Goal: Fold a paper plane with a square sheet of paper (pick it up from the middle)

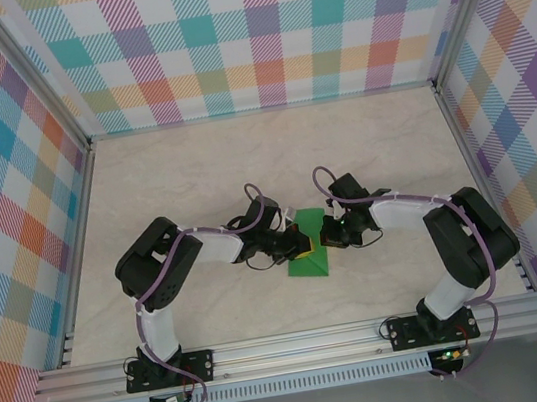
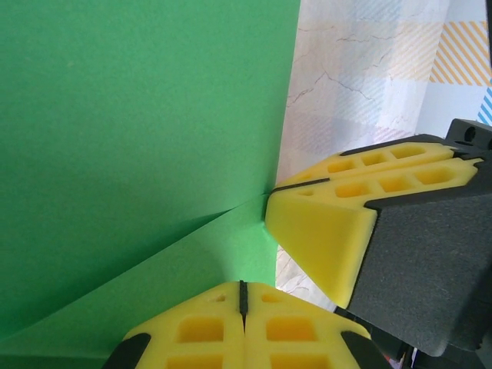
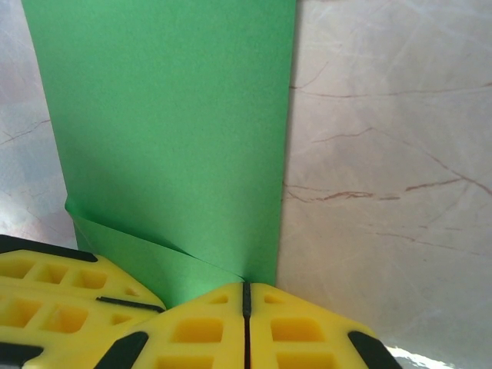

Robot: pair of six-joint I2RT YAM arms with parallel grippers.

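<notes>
The square sheet of paper (image 1: pixel 313 261) lies on the table as a narrow, bright green rectangle, folded over. In the left wrist view the paper (image 2: pixel 138 115) shows a raised layer running in under my fingers. My left gripper (image 1: pixel 299 249) is shut, its tips (image 2: pixel 243 290) together on that layer. My right gripper (image 1: pixel 327 238) faces it from the right, also shut, its tips (image 3: pixel 246 292) on the paper (image 3: pixel 169 115) near its right edge. The two grippers almost touch. I cannot tell whether either nips a layer.
The pale marble table (image 1: pixel 193 172) extends all around the paper. Checked walls (image 1: pixel 253 31) close off the back and both sides. An aluminium rail (image 1: pixel 300 346) with both arm bases runs along the near edge.
</notes>
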